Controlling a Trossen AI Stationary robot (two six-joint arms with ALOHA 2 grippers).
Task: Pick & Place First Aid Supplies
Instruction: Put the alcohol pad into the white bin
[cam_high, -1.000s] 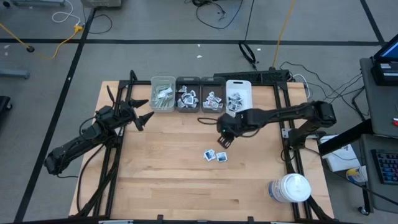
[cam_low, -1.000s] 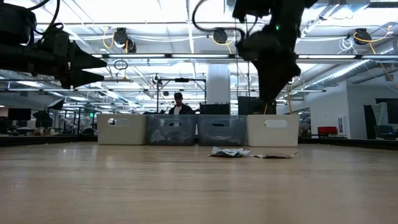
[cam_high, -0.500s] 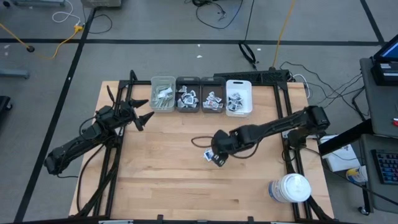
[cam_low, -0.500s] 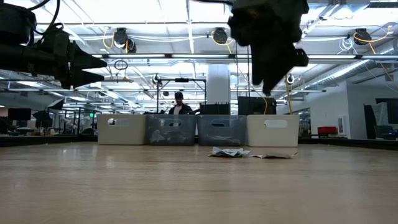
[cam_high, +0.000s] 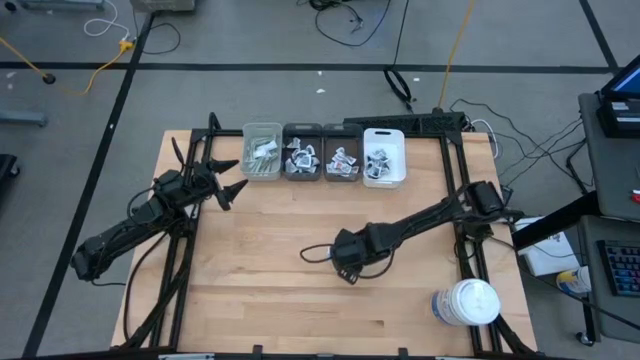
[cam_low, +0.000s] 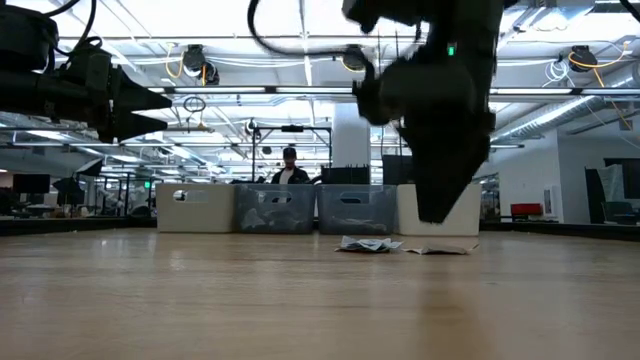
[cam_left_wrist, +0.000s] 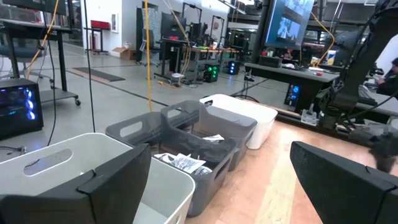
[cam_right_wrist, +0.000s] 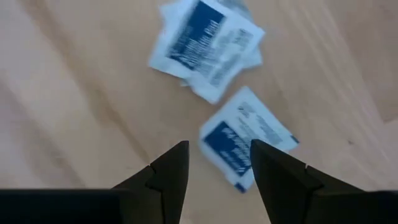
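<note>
The wooden table (cam_high: 250, 280) is carrying four bins (cam_high: 322, 160) along its far edge. The right pincer (cam_right_wrist: 214, 163) is hovering, part-open and empty, over loose sachets (cam_right_wrist: 245, 134) mid-table (pick step); next, lowering and closing. The left pincer (cam_high: 232, 178) is waiting open.

White sachets (cam_right_wrist: 247, 134) (blue print), pale wood table (cam_right_wrist: 74, 106)

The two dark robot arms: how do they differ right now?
The left gripper hangs near the row of small bins with fingers spread wide; the right gripper hangs over loose white sachets with blue print mid-table, fingers only partly apart. The left arm is folded back; the right is stretched far inward. Neither holds anything.
</note>
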